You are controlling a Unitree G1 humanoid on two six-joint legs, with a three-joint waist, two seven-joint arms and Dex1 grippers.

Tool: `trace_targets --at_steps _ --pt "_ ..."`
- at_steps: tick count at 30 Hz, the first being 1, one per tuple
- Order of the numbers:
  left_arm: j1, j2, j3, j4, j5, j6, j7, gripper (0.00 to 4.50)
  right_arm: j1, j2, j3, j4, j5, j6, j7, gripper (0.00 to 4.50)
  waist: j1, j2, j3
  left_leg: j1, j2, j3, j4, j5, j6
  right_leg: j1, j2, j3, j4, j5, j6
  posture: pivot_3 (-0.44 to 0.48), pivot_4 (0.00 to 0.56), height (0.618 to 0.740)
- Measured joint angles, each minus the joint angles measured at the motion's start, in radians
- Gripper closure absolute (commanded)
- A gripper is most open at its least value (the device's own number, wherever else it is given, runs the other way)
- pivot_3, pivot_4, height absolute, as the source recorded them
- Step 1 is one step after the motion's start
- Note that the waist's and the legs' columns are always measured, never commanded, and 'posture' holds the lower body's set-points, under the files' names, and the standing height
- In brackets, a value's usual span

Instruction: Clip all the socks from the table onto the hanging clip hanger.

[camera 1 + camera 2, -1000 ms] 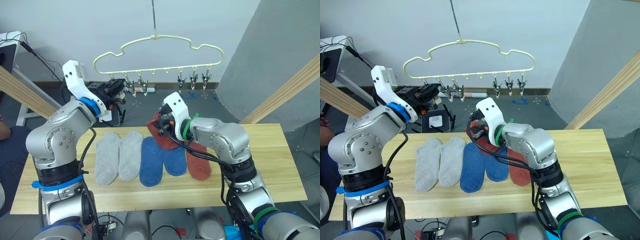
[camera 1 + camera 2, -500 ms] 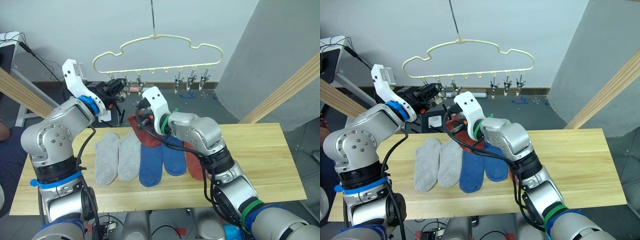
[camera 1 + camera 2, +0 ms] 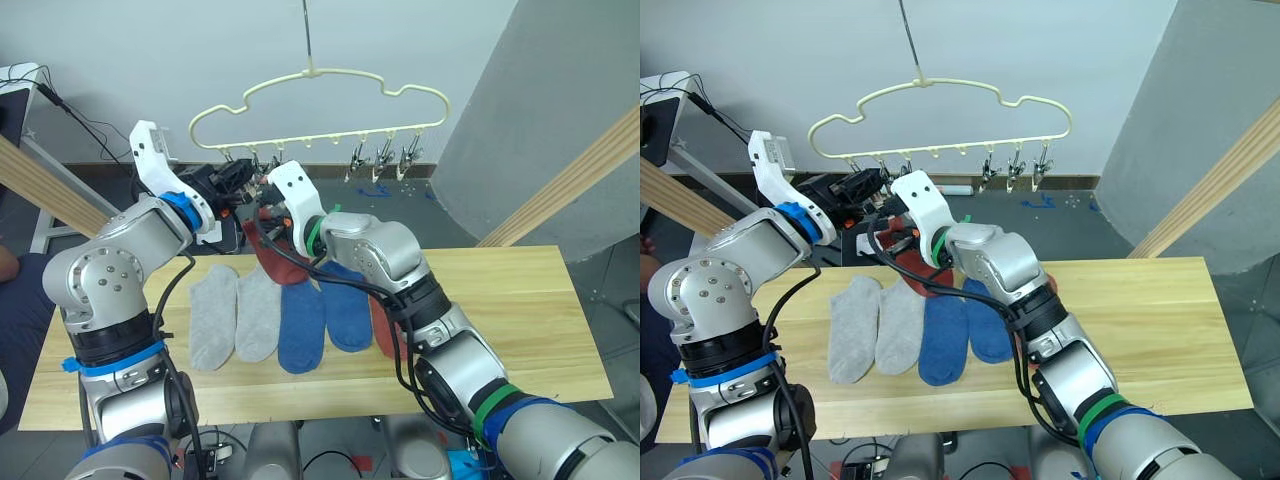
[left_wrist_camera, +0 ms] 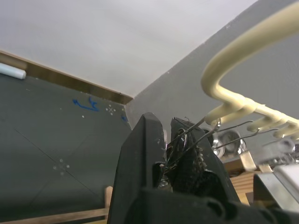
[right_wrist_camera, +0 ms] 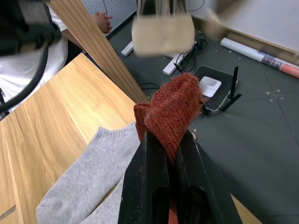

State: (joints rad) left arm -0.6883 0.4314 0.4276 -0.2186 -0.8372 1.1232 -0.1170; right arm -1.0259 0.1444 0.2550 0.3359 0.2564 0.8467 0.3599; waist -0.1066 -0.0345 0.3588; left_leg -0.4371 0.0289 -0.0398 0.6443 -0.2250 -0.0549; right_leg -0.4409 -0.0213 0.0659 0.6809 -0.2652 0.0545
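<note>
Right gripper (image 5: pixel 169 154) pinches a rust red sock (image 3: pixel 277 258), lifted over the table's (image 3: pixel 520 330) far edge, just below the left gripper. Two grey socks (image 3: pixel 235 310), two blue socks (image 3: pixel 325 322) and another red sock (image 3: pixel 383 330) lie mid-table. Left gripper (image 4: pixel 166 154) squeezes a metal clip (image 4: pixel 184 140) on the clip hanger (image 3: pixel 320 105), hanging beyond the table.

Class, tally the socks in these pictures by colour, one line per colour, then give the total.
Light grey socks: 2
Blue socks: 2
Rust red socks: 2, one pinched in the right tool, one on the table partly hidden by that arm
Total: 6
</note>
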Motion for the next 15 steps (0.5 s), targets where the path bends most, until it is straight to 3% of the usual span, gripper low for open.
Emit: trace_targets --at_steps 15 --pt "0.006 0.000 0.000 0.002 -0.018 -0.004 0.017 4.23 -0.076 0.011 -0.001 0.124 0.000 -0.078 0.014 4.48 -0.001 -0.001 -0.001 0.000 0.000 0.001 0.000 0.001 -0.001 0.000 0.000 0.000 0.001 0.000 -0.001 -0.114 0.294 0.740"
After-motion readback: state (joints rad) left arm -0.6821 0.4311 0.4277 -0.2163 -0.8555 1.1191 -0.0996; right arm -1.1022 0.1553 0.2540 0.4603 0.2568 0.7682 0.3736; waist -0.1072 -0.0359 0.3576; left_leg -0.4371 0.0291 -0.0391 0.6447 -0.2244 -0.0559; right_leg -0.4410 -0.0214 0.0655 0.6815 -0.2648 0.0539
